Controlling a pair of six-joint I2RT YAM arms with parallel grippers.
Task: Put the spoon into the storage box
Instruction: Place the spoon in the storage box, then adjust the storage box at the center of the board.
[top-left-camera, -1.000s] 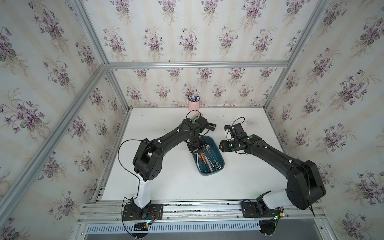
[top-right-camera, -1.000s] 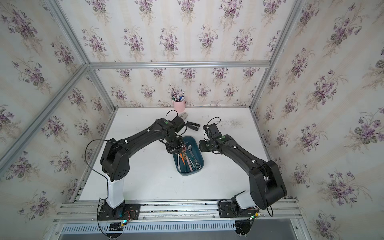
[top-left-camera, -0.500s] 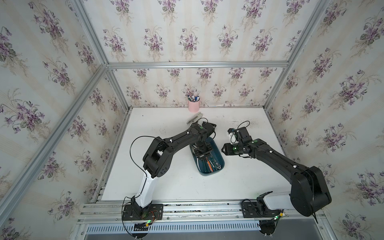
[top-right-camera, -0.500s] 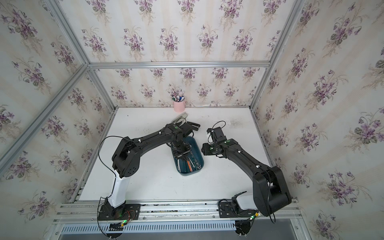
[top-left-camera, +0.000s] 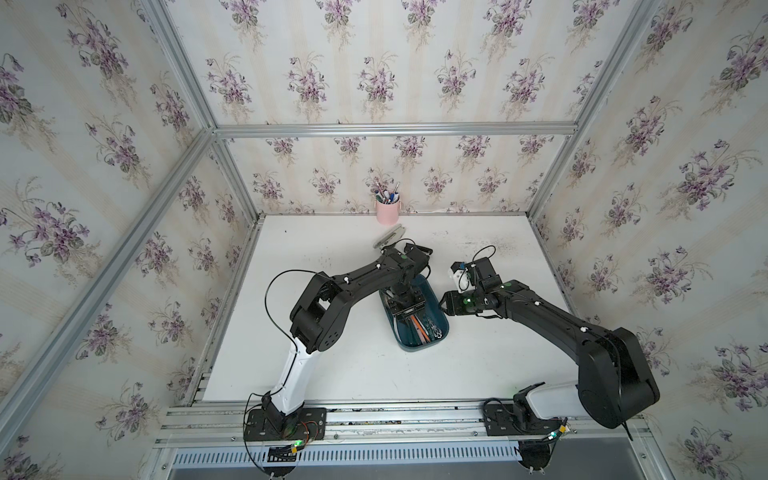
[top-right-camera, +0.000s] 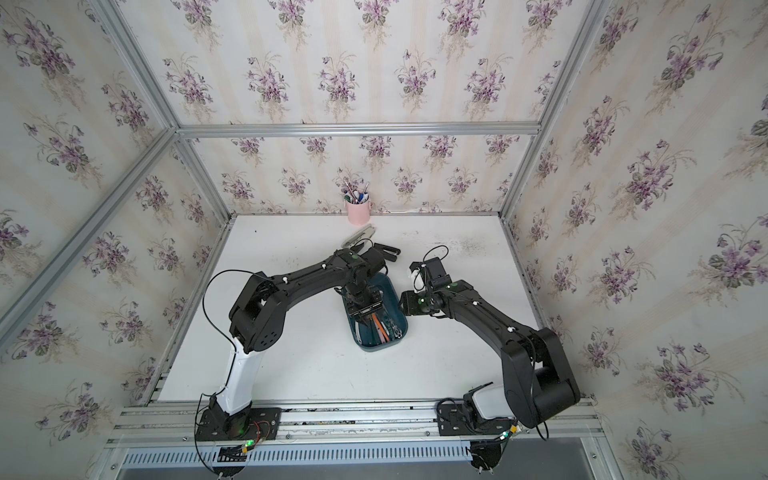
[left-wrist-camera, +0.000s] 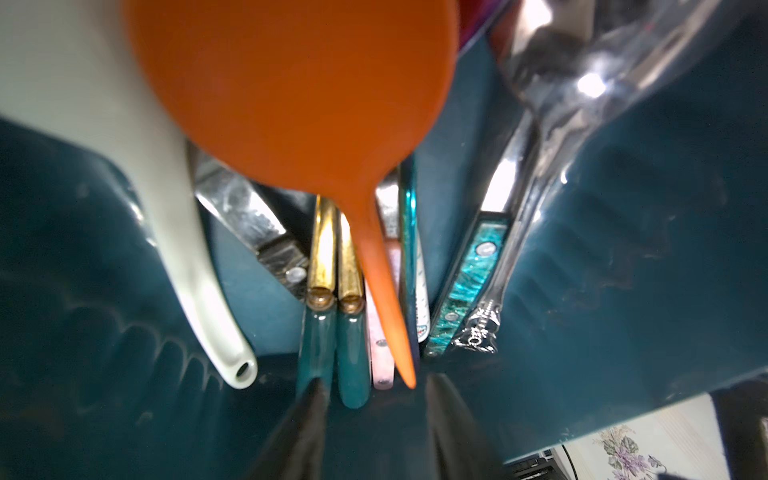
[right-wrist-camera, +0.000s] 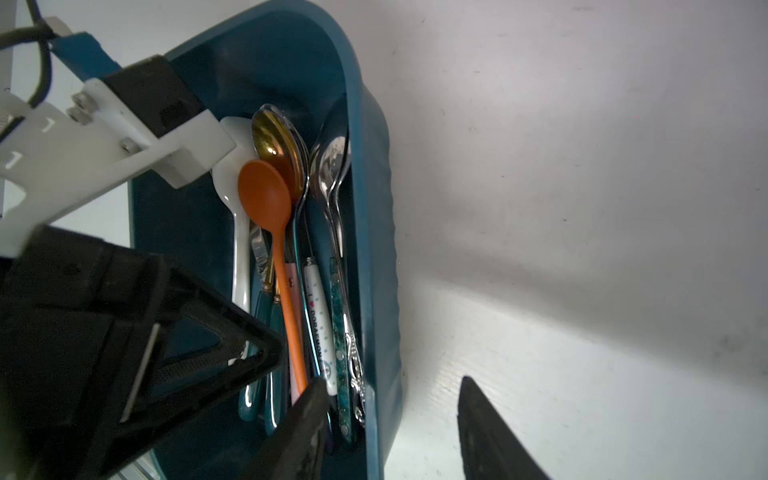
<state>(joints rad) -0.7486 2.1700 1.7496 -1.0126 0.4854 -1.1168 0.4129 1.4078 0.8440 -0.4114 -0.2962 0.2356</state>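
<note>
The storage box (top-left-camera: 419, 348) (top-right-camera: 376, 347) is a dark teal tub in mid-table. An orange spoon (right-wrist-camera: 266, 199) (left-wrist-camera: 299, 104) lies inside it on other cutlery, with nothing gripping it. My left gripper (left-wrist-camera: 376, 386) (top-left-camera: 407, 309) hangs low inside the box, just past the spoon's handle tip. It is open and its gap is empty. My right gripper (right-wrist-camera: 392, 384) (top-left-camera: 446, 302) is open and straddles the box's right wall (right-wrist-camera: 374, 249), one finger inside and one over the white table. It holds nothing.
Also in the box are a white spoon (right-wrist-camera: 239, 249), a gold spoon (right-wrist-camera: 274, 141), silver spoons (right-wrist-camera: 332, 166) and several patterned handles. A pink pen cup (top-left-camera: 387, 212) stands at the back wall, a flat grey item (top-left-camera: 390, 237) in front of it, and a small black object (top-right-camera: 387, 251) beside that.
My left jaws have opened, and the orange spoon now lies free in the box. The left arm has swung further over the box. My right gripper has opened slightly.
</note>
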